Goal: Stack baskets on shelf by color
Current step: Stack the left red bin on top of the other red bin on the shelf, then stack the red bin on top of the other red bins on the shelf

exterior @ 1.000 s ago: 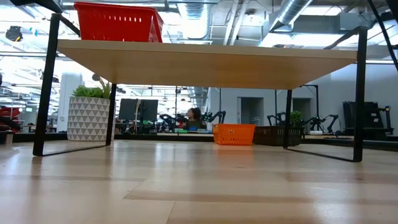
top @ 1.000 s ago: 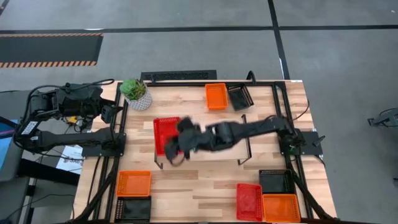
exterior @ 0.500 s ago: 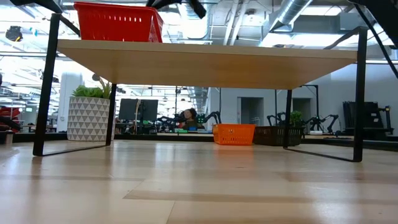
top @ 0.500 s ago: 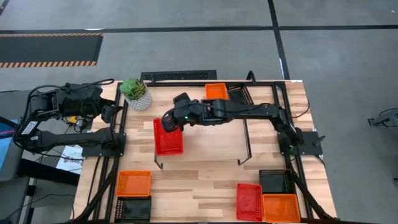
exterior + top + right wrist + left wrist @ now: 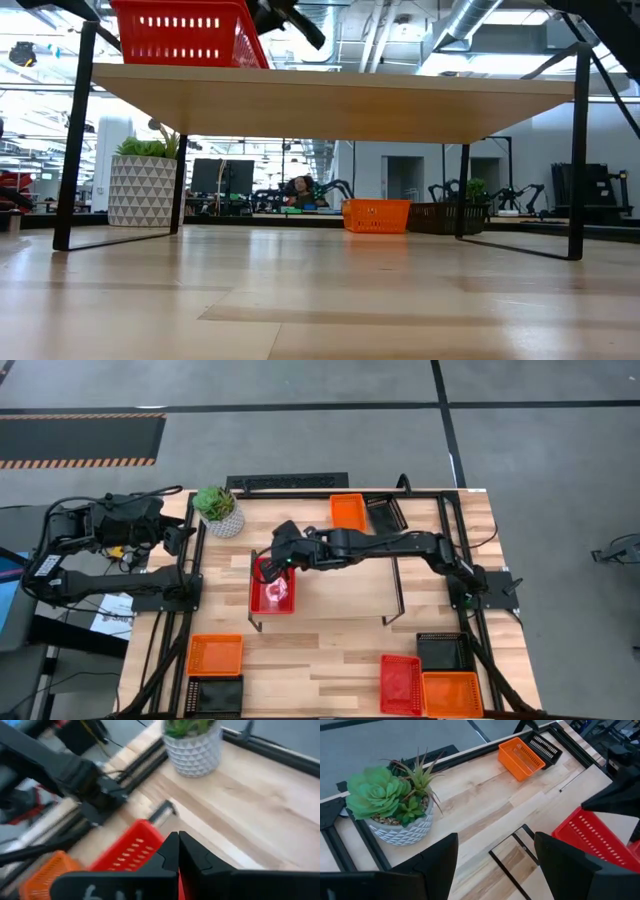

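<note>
A red basket (image 5: 272, 588) sits on the left end of the shelf (image 5: 340, 595); in the low view the red basket (image 5: 190, 35) stands on the shelf board (image 5: 330, 95). My right gripper (image 5: 282, 558) reaches in from the right and is shut at the basket's far end. My left gripper (image 5: 492, 870) is open, waiting beyond the table's left edge near the plant pot (image 5: 400, 827). Other baskets rest on the tabletop: orange (image 5: 348, 513) and black (image 5: 386, 515) at the far edge, orange (image 5: 215, 655) and black (image 5: 215, 692) near left. My right gripper (image 5: 178, 847) is shut on the red basket's far end wall (image 5: 150, 832), coming slanting down from the far right. The fingers (image 5: 200, 865) hide the exact place of contact. The basket's bottom stays on the shelf board.
Near right on the table lie a red basket (image 5: 400, 682), a black one (image 5: 443, 651) and an orange one (image 5: 452, 693). The white pot with the green plant (image 5: 220, 510) stands at the far left corner. The shelf's middle and right parts are bare wood.
My right gripper has moved from over the red basket's near part toward the far edge and come down at the basket's far end. The basket has shifted slightly toward the near edge and looks larger in the low view.
</note>
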Robot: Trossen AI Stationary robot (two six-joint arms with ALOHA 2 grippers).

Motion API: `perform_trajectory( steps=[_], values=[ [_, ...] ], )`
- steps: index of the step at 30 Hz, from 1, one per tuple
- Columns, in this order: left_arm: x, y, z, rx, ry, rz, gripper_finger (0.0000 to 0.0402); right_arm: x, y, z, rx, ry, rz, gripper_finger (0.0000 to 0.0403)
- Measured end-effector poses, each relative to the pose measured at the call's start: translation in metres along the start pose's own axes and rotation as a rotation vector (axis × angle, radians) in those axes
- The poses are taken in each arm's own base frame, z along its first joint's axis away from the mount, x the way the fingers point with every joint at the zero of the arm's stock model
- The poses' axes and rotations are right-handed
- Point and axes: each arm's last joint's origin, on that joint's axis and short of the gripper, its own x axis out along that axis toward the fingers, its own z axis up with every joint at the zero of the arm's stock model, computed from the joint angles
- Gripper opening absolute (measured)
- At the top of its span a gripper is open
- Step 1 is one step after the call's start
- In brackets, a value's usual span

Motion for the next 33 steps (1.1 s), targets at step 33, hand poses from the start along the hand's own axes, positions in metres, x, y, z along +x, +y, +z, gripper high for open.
perform_trajectory(
  steps=[33],
  values=[
    [0.0,-0.001,-0.001,0.034,0.02,-0.034,0.0249,-0.238,0.045,-0.187,0.163,0.622,-0.2,0.0122]
  ],
)
